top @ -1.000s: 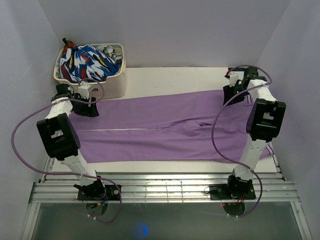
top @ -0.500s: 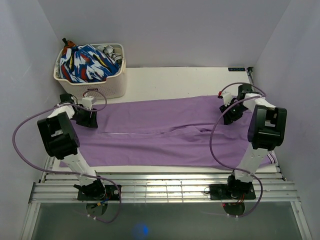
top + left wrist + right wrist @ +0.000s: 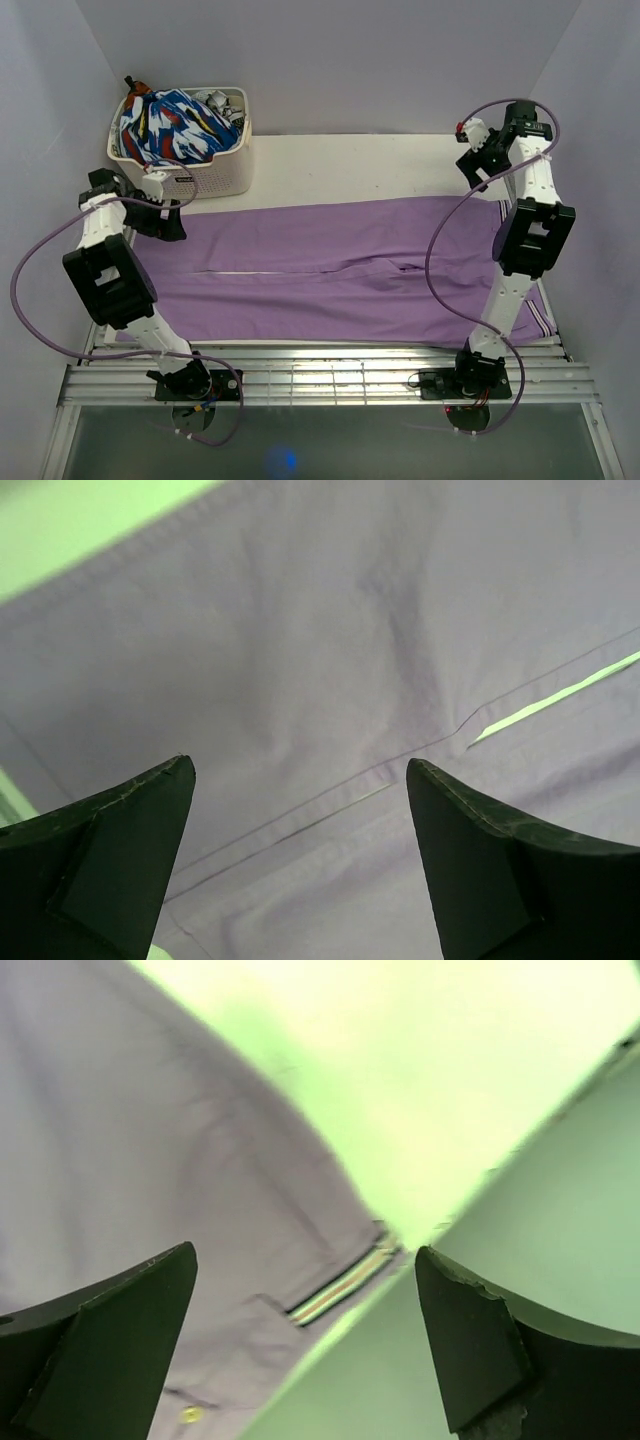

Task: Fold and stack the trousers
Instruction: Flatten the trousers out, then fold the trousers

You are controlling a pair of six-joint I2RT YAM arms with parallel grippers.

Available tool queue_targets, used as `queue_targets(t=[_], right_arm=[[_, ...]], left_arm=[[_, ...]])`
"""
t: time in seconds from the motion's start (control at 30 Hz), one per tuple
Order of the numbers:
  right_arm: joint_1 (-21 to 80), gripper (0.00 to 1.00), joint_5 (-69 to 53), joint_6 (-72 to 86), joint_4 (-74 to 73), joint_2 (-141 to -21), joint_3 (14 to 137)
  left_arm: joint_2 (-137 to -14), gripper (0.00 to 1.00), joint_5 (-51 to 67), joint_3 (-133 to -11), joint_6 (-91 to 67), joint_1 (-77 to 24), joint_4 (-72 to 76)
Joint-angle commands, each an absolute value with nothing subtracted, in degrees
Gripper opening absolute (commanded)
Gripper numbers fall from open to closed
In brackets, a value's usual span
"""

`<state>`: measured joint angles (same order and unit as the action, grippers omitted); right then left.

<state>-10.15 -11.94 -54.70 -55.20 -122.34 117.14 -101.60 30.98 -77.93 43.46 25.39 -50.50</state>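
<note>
Purple trousers (image 3: 330, 265) lie spread flat across the table, legs to the left, striped waistband (image 3: 540, 318) at the right. My left gripper (image 3: 165, 222) hovers open over the leg ends at the far left; the left wrist view shows purple cloth (image 3: 300, 680) between its empty fingers. My right gripper (image 3: 478, 165) is open and raised above the table's back right corner, clear of the cloth. The right wrist view shows the waistband stripe (image 3: 345, 1285) and a button (image 3: 190, 1415) below its empty fingers.
A white laundry basket (image 3: 215, 175) heaped with patterned clothes (image 3: 170, 125) stands at the back left, just behind the left gripper. Walls close in on both sides. A metal rail (image 3: 330, 375) runs along the near edge.
Both grippers have let go of the trousers' far edge and lifted away. The right arm rose toward the back right corner; the left moved back left toward the basket. The cloth lies flatter.
</note>
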Motion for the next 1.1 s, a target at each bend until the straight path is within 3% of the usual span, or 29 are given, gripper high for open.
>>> queue_targets(t=[0.0,0.4,0.5,0.53,0.73,0.77,0.87,1.07], right_arm=[[-11.3,0.93,-5.1,-64.0,-56.8,-128.0,120.3],[-15.2,0.82,-7.8,-71.8,-48.3,-137.5,115.1],[-15.1,0.69,-8.2,-74.7,-48.7,-137.5,111.1],[-14.9,0.6,-9.2,-76.2,-50.0,-137.3,109.2],[-14.1,0.35,-10.1,-78.9,-53.4,-136.5,108.3],[-13.9,0.25,-9.8,-79.4,-53.9,-136.3,108.2],[-13.8,0.09,-9.1,-80.9,-54.2,-134.8,106.4],[-13.6,0.08,-9.0,-81.9,-49.0,-128.9,99.6]], left_arm=[[-96.9,0.98,42.6,-82.3,44.3,28.4,-52.5],[-97.8,0.94,53.8,-84.5,40.7,33.5,-47.6],[-100.1,0.91,52.6,-87.4,42.1,34.2,-46.8],[-102.3,0.9,51.6,-88.9,43.1,34.3,-44.5],[-110.1,0.87,51.7,-93.2,45.8,34.2,-43.2],[-111.3,0.87,51.7,-94.1,46.5,34.2,-43.0],[-115.0,0.86,51.2,-96.6,46.5,34.2,-40.5],[-118.0,0.87,48.6,-92.1,45.2,34.0,-32.4]])
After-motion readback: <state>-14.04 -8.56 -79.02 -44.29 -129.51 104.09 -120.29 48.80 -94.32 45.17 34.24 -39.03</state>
